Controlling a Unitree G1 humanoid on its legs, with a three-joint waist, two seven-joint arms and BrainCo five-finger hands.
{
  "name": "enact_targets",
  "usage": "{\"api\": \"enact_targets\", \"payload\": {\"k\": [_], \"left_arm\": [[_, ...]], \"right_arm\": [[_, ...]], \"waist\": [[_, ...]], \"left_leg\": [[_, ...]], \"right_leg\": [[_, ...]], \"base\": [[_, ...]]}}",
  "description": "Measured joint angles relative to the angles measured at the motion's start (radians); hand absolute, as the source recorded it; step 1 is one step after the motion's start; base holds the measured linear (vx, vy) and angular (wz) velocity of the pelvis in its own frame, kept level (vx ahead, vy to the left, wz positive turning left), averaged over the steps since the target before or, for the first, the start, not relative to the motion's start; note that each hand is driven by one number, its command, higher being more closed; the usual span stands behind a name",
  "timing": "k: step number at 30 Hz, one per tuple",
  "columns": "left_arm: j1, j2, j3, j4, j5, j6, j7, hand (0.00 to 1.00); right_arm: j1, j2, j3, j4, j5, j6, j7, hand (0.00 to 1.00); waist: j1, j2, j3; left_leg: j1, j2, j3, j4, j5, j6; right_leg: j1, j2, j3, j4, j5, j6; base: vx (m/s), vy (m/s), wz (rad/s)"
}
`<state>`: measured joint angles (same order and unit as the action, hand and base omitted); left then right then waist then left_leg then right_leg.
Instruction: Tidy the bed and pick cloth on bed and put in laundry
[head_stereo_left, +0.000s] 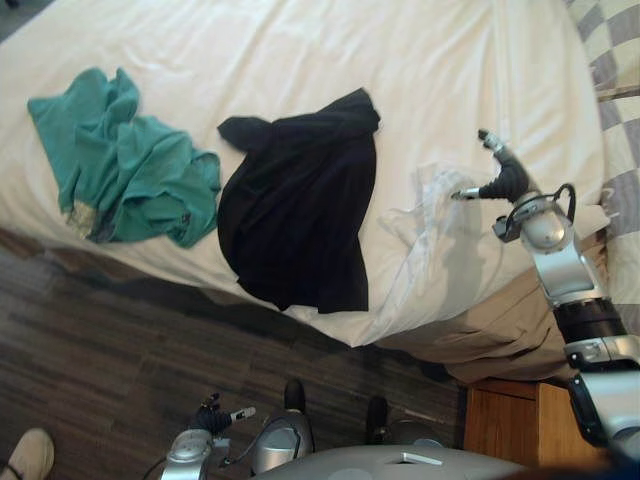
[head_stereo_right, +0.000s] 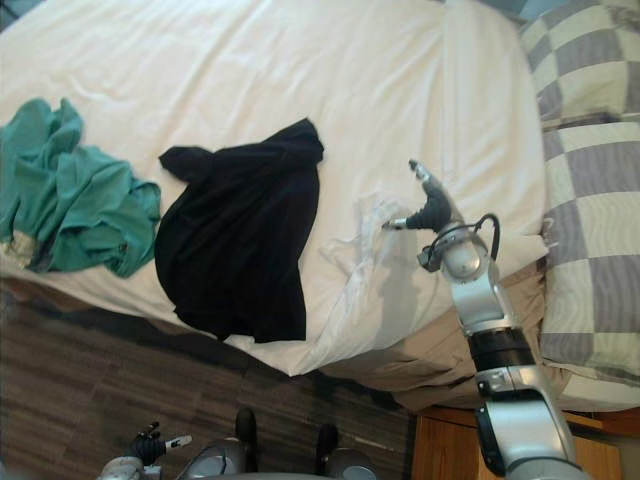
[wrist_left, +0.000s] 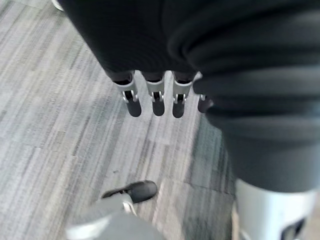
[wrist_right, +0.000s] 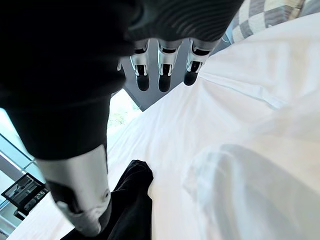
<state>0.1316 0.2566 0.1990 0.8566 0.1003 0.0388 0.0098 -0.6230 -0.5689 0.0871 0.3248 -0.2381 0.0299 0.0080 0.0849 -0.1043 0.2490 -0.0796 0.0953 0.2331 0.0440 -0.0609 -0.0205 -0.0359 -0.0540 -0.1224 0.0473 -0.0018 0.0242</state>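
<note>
Overhead, the left eye view shows the black cloth (head_stereo_left: 300, 210) spread near the bed (head_stereo_left: 300, 50) edge, with the green cloth (head_stereo_left: 120, 165) crumpled just beside it. The right hand (head_stereo_left: 503, 175) hovers over a rumpled sheet (head_stereo_left: 440, 210). The left hand (head_stereo_left: 213, 415) hangs above the floor (head_stereo_left: 100, 330), near the robot's own base.

The right eye view adds checked pillows (head_stereo_right: 590, 200).

In the left wrist view, the fingers (wrist_left: 157, 97) are straight, apart and empty.

In the right wrist view, the fingers (wrist_right: 164, 70) are straight and hold nothing, with the black cloth beyond them.
</note>
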Motion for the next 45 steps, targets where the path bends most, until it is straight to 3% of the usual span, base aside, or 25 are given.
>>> {"api": "enact_targets", "payload": {"k": [2,5,8,9,12,16,17,23,31,40,45], "left_arm": [[-0.041,0.021,0.002,-0.018,0.000,0.000,0.015,0.00],[-0.091,0.034,0.008,-0.055,0.006,-0.003,0.025,0.00],[-0.131,0.034,0.010,-0.082,0.008,-0.004,0.034,0.00],[-0.158,0.036,0.025,-0.092,0.008,-0.003,0.034,0.00],[-0.204,0.050,0.042,-0.101,0.009,0.012,0.035,0.00],[-0.259,0.047,0.041,-0.138,0.011,0.048,0.035,0.00],[-0.276,0.042,0.042,-0.154,0.010,0.059,0.035,0.00],[-0.321,0.010,0.044,-0.175,-0.002,0.065,0.042,0.00],[-0.314,-0.011,0.003,-0.189,-0.077,0.064,0.042,0.00],[-0.282,-0.055,-0.043,-0.208,-0.088,0.075,0.063,0.00],[-0.185,-0.072,-0.069,-0.196,-0.058,0.101,0.062,0.00]], "right_arm": [[-0.041,-0.010,0.000,0.009,0.000,-0.002,-0.014,0.00],[-0.074,-0.042,0.000,0.009,0.000,0.000,-0.014,0.00],[-0.120,-0.078,0.001,0.008,0.001,0.002,-0.013,0.00],[-0.129,-0.111,0.000,0.008,0.010,0.008,-0.013,0.00],[-0.112,-0.114,-0.004,0.005,0.018,0.029,-0.009,0.00],[-0.049,-0.096,-0.015,-0.062,0.008,0.068,-0.008,0.00],[-0.027,-0.090,-0.028,-0.090,-0.014,0.076,-0.011,1.00],[-0.015,-0.060,-0.127,-0.124,-0.041,0.083,-0.010,1.00],[-0.046,-0.043,-0.132,-0.082,-0.004,0.054,-0.018,1.00],[0.201,0.130,-0.211,-0.152,0.172,0.008,-0.128,1.00],[0.431,0.296,-0.289,-0.179,0.306,-0.067,-0.198,1.00]], "waist": [[0.017,-0.021,0.032],[0.023,-0.030,0.078],[0.035,-0.008,0.131],[0.044,0.004,0.161],[0.043,0.004,0.193],[0.044,0.001,0.205],[0.044,0.001,0.208],[0.036,0.002,0.211],[0.032,0.002,0.211],[0.021,-0.002,0.203],[-0.009,-0.017,0.106]], "left_leg": [[-0.051,0.007,-0.009,0.037,-0.001,0.002],[-0.121,0.013,-0.032,0.116,-0.025,0.014],[-0.241,0.047,-0.051,0.292,-0.098,0.022],[-0.329,0.075,-0.066,0.427,-0.154,0.027],[-0.433,0.100,-0.086,0.572,-0.208,0.028],[-0.545,0.118,-0.104,0.686,-0.248,0.032],[-0.585,0.124,-0.106,0.720,-0.257,0.032],[-0.691,0.136,-0.114,0.798,-0.271,0.028],[-0.663,0.151,-0.087,0.783,-0.271,0.027],[-0.477,0.172,-0.016,0.694,-0.269,0.023],[-0.333,0.159,0.035,0.582,-0.254,0.000]], "right_leg": [[-0.029,0.005,0.001,-0.002,0.019,-0.002],[-0.054,0.008,0.001,0.002,0.020,-0.002],[-0.105,0.027,0.001,0.040,0.004,-0.013],[-0.170,0.035,0.001,0.133,-0.062,-0.007],[-0.274,0.040,-0.001,0.289,-0.159,0.007],[-0.408,0.036,-0.003,0.464,-0.235,0.007],[-0.456,0.034,-0.003,0.514,-0.253,0.006],[-0.580,0.019,-0.004,0.634,-0.297,0.001],[-0.572,0.018,-0.002,0.634,-0.303,-0.005],[-0.385,0.031,0.008,0.510,-0.281,0.005],[-0.260,0.032,0.031,0.391,-0.251,0.010]], "base": [[-0.11,0.023,0.06],[-0.11,0.030,0.22],[-0.16,0.038,-0.07],[-0.25,0.065,-0.12],[-0.14,0.033,-0.04],[-0.11,0.003,-0.02],[-0.10,-0.015,-0.10],[-0.03,-0.013,-0.04],[0.00,-0.044,-0.04],[0.07,-0.017,-0.05],[0.12,-0.024,-0.13]]}}
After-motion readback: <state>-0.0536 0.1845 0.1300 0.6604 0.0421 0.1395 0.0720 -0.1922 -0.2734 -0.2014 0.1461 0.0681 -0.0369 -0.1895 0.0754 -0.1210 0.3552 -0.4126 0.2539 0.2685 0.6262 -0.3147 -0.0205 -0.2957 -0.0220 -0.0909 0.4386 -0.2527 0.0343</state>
